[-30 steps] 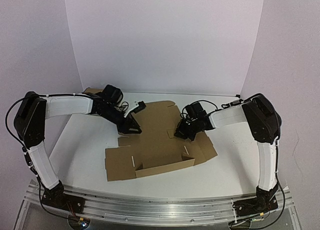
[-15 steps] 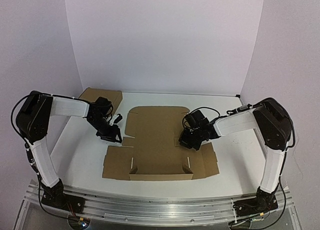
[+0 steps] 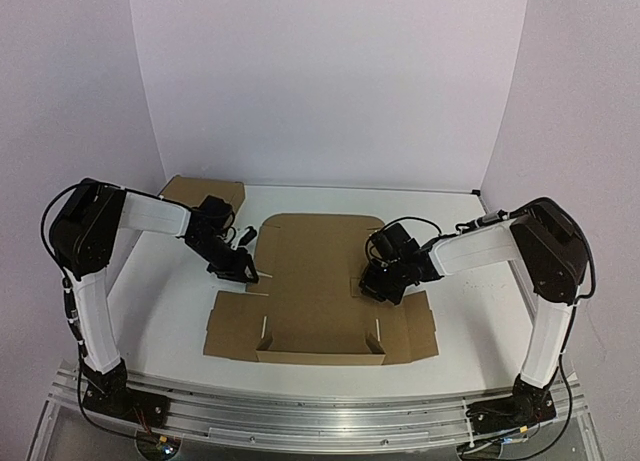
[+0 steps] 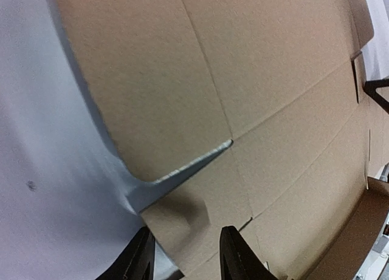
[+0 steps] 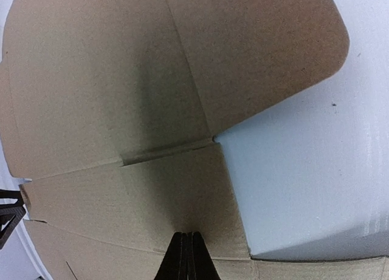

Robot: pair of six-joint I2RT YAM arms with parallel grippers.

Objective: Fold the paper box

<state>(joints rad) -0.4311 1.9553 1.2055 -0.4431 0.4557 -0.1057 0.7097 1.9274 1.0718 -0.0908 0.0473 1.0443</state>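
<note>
1. Since a second ago, the paper box (image 3: pixel 315 281) had swung straight and lay flatter on the worktop (image 3: pixel 160 301).
2. The left end effector (image 3: pixel 240 271) had slid out to its left edge, half open, holding nothing.
3. The right end effector (image 3: pixel 372 289) was shut tight, its tip on the box's right side.
4. Side flaps looked next: pinch one and lift.

Top view looks down from behind; both wrist views closely face the paper box (image 3: pixel 318 271)
</note>
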